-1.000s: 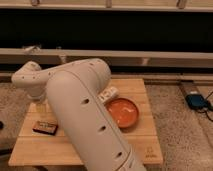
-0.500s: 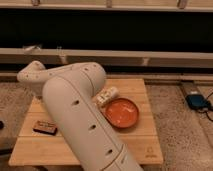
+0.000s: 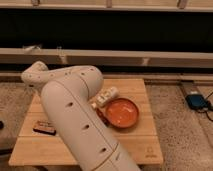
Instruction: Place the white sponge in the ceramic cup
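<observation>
Far left, a black rectangular labelled block (image 3: 45, 128) lies flat near the front-left corner of the light wooden slatted table (image 3: 145, 146). It sits apart from everything else and is no part of my task. Next across, my own white perforated arm (image 3: 75, 117) rises from the lower edge, bends over the table's left-centre and screens most of it. My gripper is out of sight beyond that bend, so I cannot tell whether it is wide, narrow or holding anything. The white sponge, a small off-white squarish block, and the ceramic cup, a small pale handleless tumbler, are likewise not visible. I judge that both lie behind the arm, which would account for its reach there. Right of the arm, a small pale elongated item (image 3: 108, 95) lies tilted just beside the wide orange-red bowl (image 3: 122, 113), which sits open side up and appears empty.
</observation>
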`<action>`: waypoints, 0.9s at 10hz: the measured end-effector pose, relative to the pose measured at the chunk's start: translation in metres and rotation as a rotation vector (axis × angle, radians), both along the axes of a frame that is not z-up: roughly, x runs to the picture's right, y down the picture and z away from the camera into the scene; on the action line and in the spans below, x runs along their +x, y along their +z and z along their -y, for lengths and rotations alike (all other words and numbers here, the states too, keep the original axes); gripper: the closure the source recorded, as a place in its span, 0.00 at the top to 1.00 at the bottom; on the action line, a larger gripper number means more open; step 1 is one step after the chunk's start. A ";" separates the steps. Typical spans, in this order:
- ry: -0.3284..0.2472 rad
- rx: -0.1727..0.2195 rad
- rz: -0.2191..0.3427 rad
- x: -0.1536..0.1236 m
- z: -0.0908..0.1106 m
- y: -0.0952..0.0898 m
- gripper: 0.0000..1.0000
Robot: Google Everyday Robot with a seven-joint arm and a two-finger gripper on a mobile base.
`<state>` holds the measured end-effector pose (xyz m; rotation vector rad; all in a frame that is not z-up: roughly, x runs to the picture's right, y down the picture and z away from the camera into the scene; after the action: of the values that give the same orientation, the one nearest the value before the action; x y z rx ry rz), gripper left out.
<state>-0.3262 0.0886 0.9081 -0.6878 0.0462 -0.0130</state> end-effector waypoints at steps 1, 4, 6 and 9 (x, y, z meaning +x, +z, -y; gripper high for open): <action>0.002 -0.002 -0.008 0.001 0.000 0.004 0.80; 0.007 -0.008 -0.030 0.005 0.001 0.014 0.80; 0.010 -0.018 -0.039 0.008 -0.001 0.019 0.80; 0.003 -0.029 -0.040 0.009 -0.008 0.019 0.80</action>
<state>-0.3169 0.0962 0.9273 -0.7173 0.0837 0.0034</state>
